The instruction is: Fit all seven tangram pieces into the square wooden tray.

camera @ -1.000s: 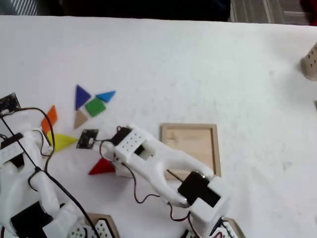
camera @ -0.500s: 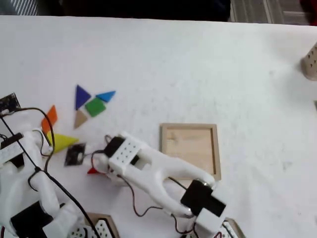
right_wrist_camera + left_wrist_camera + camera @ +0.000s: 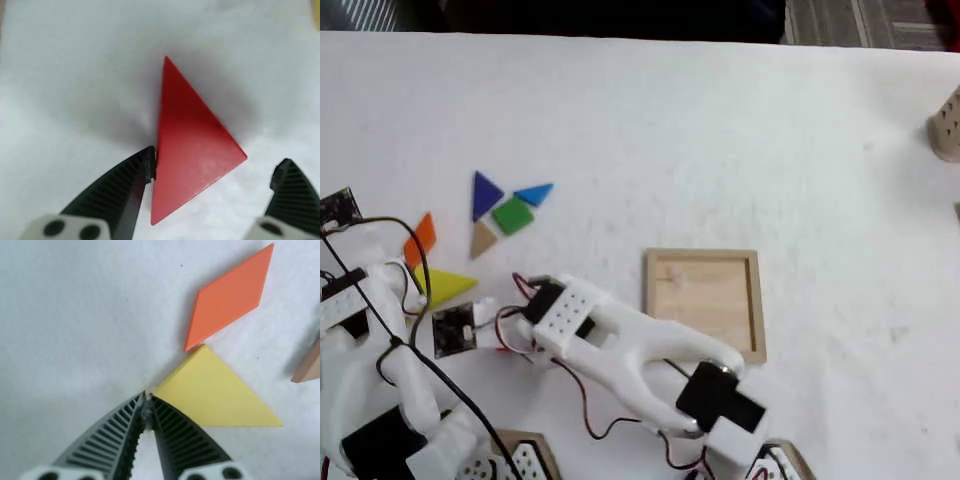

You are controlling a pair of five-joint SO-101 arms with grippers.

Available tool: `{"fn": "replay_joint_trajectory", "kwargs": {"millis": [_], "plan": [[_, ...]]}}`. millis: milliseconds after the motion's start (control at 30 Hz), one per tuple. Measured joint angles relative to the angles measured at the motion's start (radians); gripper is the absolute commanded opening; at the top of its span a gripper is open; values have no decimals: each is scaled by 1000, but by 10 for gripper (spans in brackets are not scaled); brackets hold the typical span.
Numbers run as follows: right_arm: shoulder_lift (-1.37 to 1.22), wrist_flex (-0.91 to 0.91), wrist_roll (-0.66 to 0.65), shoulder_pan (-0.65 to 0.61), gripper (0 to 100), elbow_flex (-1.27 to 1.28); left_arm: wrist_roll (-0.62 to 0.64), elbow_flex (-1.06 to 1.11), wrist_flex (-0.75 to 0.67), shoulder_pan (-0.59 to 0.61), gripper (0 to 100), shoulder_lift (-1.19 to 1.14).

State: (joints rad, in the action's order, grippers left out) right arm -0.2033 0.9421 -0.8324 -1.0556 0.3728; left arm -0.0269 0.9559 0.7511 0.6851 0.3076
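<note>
The red triangle (image 3: 192,145) lies flat on the white table between the fingers of my open right gripper (image 3: 216,167). One fingertip (image 3: 148,165) touches the triangle's long edge; the other stands apart from it. In the high view the right arm (image 3: 620,345) stretches left from the square wooden tray (image 3: 702,256), which holds no pieces. My left gripper (image 3: 146,407) is shut on nothing, its tip at a corner of the yellow triangle (image 3: 215,392), with the orange parallelogram (image 3: 227,297) just beyond. The yellow triangle (image 3: 445,285) and orange parallelogram (image 3: 420,240) lie at the table's left.
A cluster of pieces lies at the left: purple triangle (image 3: 484,193), blue triangle (image 3: 534,192), green square (image 3: 512,215), tan triangle (image 3: 481,238). The left arm (image 3: 360,330) and its cables occupy the near left corner. A perforated tan object (image 3: 947,125) stands at the right edge.
The right arm has swung left and down over the red triangle, which it now hides in the high view. The left arm has not moved.
</note>
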Motion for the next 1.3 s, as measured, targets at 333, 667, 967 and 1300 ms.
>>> {"fn": "replay_joint_trajectory", "kwargs": {"millis": [333,667,967,1300], "plan": [[-135,72,44,9,358,-146,0,0,0,0,23,0],[-209,160,49,12,275,-262,0,0,0,0,23,0],[-210,158,51,25,58,-281,0,0,0,0,23,0],[-210,157,54,25,67,-282,0,0,0,0,23,0]]}}
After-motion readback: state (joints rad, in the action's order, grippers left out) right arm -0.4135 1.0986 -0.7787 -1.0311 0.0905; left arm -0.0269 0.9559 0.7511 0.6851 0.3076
